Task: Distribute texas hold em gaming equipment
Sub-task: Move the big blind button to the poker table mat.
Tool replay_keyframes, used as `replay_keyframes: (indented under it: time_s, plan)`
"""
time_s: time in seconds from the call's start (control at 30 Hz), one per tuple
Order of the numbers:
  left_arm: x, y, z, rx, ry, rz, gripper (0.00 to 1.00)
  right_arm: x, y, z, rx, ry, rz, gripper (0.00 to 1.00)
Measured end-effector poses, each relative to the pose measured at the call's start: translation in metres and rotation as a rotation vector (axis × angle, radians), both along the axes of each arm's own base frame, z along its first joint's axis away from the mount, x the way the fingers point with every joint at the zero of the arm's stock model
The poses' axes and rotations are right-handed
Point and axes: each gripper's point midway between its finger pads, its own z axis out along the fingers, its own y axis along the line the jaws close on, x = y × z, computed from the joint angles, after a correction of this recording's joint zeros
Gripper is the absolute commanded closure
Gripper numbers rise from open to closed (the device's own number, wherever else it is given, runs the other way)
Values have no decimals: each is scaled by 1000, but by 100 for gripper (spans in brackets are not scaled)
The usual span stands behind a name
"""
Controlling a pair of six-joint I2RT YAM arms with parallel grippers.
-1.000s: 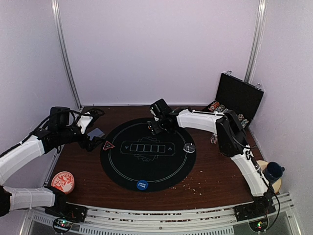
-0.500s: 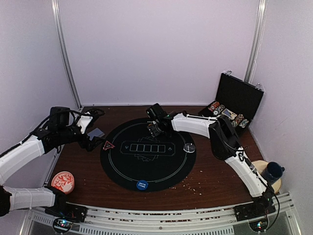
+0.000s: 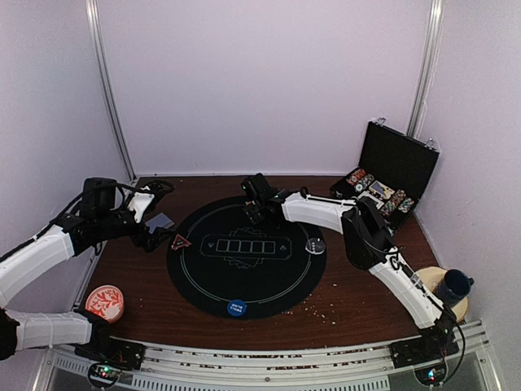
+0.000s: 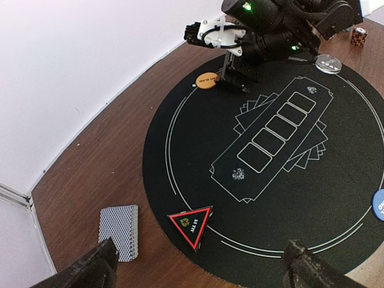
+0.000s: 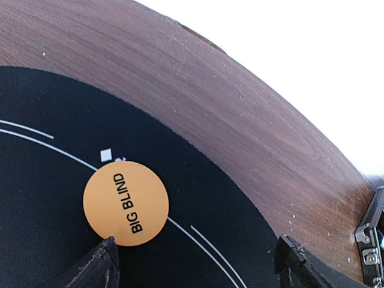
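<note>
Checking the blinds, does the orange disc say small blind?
No, the orange disc lying on the black mat reads BIG BLIND.

**A round black felt mat (image 3: 244,281) with white printed lines fills the middle of a dark brown wooden bench (image 3: 358,303) inside a white-walled booth.**
A red-and-white patterned round dish (image 3: 105,302) sits on the bench's near left corner, well clear of the mat. A black hard-shell case (image 3: 399,161) stands open at the far right corner, its lid upright against the wall. At the near right edge, a dark blue cup (image 3: 454,285) rests on a pale round wooden stand (image 3: 457,311). Light specks (image 3: 326,309) dot the wood just off the mat's near right rim. A ribbed metal rail (image 3: 269,364) runs along the front.
</note>
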Motion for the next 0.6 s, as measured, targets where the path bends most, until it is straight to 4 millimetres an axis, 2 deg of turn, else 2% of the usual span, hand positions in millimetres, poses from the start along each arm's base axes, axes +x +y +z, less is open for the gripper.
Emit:
replay_keyframes:
  time_s: [0.4, 0.6]
  plan:
    - [1, 2, -2, 6, 1, 8, 2, 16, 0, 2, 22, -42, 3, 5]
    - [0, 2, -4, 7, 4, 9, 2, 18, -1, 1, 24, -35, 18, 2]
